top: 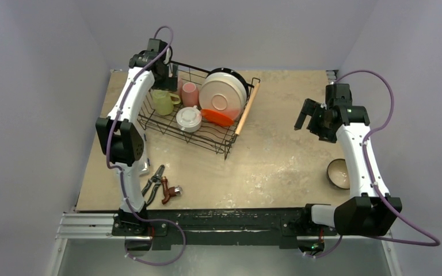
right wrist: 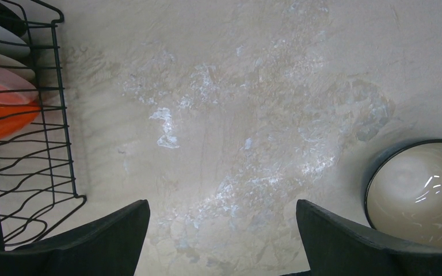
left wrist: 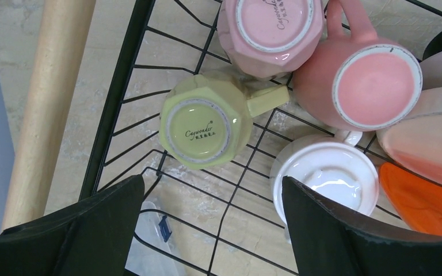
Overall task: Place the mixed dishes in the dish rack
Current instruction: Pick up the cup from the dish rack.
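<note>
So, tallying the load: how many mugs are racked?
4, upturned in the black wire dish rack: faceted pink mug, round pink mug beside it, yellow-green mug, white mug by the red plate.

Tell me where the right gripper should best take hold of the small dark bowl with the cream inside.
Probably its rim, from straight above: the small dark bowl stands upright and open on the table, so the open right gripper can straddle the wall, one side inside, one outside.

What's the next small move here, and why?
Probably move the left gripper, which is open and empty over the racked mugs, to one of them and close it there, to set the mug better. The bowl looks like the only dish not yet in the dish rack.
</note>
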